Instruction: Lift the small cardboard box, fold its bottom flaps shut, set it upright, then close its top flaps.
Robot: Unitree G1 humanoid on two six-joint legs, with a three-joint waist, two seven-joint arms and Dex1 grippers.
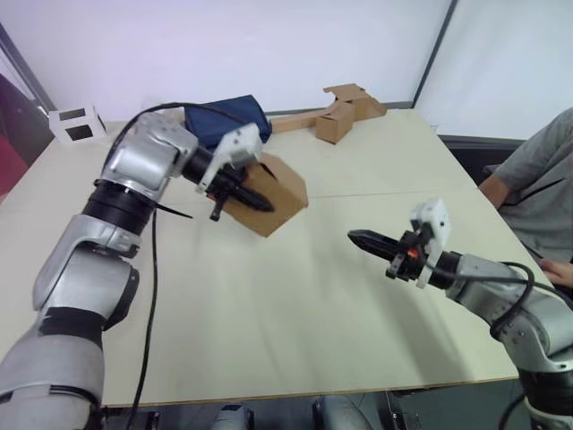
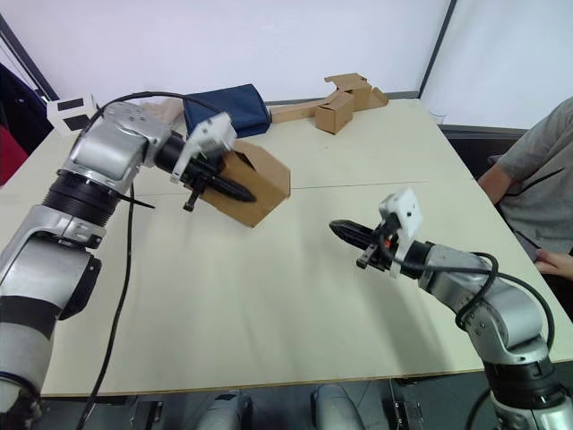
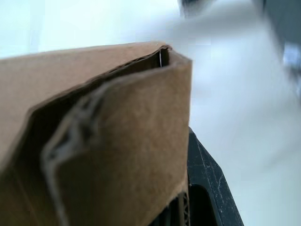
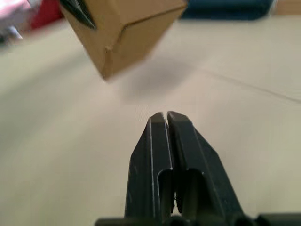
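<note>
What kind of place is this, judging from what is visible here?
Probably an indoor lab or test room, not a home: a large plain table against bare white walls, with cardboard boxes as practice items, such as the small cardboard box held by the left gripper, and a person seated beside the table.

We read it as a lab or test room, bare white walls (image 1: 269, 45), big plain beige table (image 1: 295, 313), person seated (image 1: 537, 179) right edge

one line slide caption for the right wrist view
Shut right gripper points over the table toward the tilted box held off the surface.
</note>
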